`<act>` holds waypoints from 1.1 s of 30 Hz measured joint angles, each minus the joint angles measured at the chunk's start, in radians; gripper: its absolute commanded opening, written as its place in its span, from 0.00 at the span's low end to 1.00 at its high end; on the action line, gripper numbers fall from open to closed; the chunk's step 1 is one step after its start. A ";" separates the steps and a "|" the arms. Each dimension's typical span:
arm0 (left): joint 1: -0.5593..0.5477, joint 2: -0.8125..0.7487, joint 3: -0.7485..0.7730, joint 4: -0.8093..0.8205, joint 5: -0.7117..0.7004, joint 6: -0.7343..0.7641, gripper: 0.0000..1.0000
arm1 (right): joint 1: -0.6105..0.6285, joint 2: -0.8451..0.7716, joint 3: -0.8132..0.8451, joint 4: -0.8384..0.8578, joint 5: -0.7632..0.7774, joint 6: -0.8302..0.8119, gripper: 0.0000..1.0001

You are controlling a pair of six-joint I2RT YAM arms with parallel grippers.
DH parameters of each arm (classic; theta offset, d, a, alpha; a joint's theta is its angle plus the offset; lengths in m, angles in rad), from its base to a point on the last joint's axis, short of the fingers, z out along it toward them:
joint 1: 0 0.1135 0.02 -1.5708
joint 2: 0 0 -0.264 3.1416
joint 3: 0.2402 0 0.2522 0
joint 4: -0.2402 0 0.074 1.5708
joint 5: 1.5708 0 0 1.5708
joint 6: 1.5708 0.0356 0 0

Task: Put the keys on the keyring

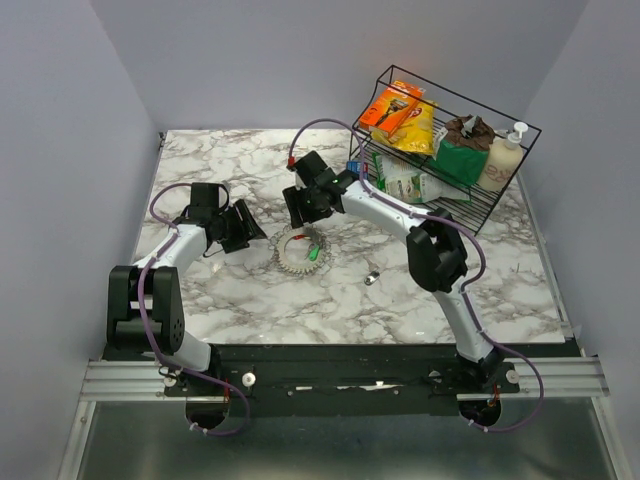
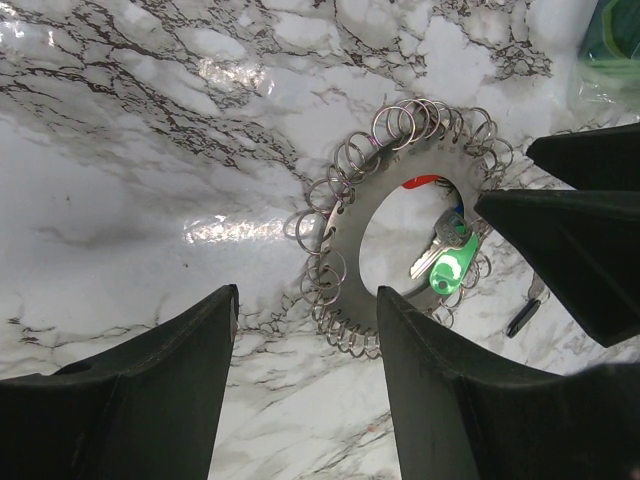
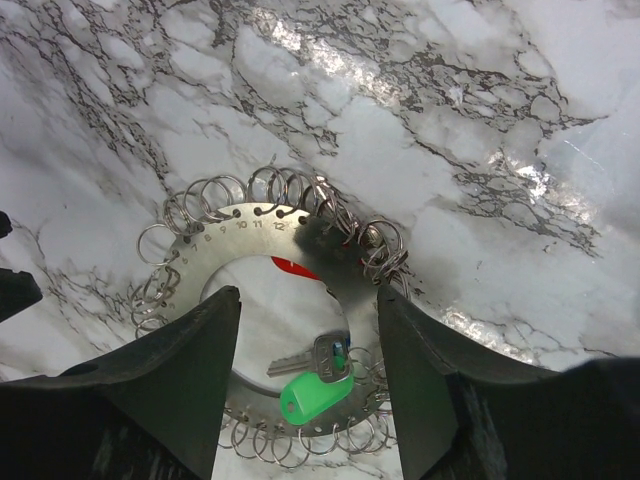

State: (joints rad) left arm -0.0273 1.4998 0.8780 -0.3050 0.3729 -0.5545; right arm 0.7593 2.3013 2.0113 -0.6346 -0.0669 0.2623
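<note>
While both arms are reaching out over the marble worktop (image 1: 220, 300), the keyring (image 1: 297, 252) (image 2: 350, 240) (image 3: 230, 235) is lying flat near its middle. It is a flat silver ring plate with small wire loops crowding all around its outer edge. Inside its opening a green key (image 1: 314, 252) (image 2: 450, 270) (image 3: 315, 392) tag is resting partly over the plate beside a silver key, and a red tab (image 2: 425, 182) (image 3: 293, 268) is showing at the inner rim; I cannot tell whether any of these is hooked to a loop. The left end effector (image 1: 245, 225) (image 2: 305, 300) is hanging just left of the keyring, its fingers standing spread and gripping nothing. The right end effector (image 1: 305, 205) (image 3: 308, 295) is hovering over the keyring's far side, its fingers also spread apart with nothing pinched, the plate showing through the gap. A small silver piece (image 1: 372, 277) is lying apart on the worktop to the right, too small to identify. A black wire basket (image 1: 465, 98) is sitting at the far right corner, holding packets and a pump bottle.
</note>
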 measured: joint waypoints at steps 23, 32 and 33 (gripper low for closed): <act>0.000 -0.002 -0.010 0.016 0.018 -0.008 0.66 | 0.001 0.011 0.015 -0.017 0.040 0.003 0.54; 0.000 -0.006 -0.018 0.028 0.028 -0.016 0.67 | 0.001 0.026 0.017 -0.019 0.074 0.011 0.49; 0.000 -0.006 -0.019 0.028 0.029 -0.016 0.67 | 0.001 0.030 0.017 -0.019 0.074 0.012 0.49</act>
State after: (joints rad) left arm -0.0273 1.4933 0.8593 -0.2768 0.4015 -0.5705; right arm 0.7601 2.3310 2.0281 -0.6540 0.0074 0.2741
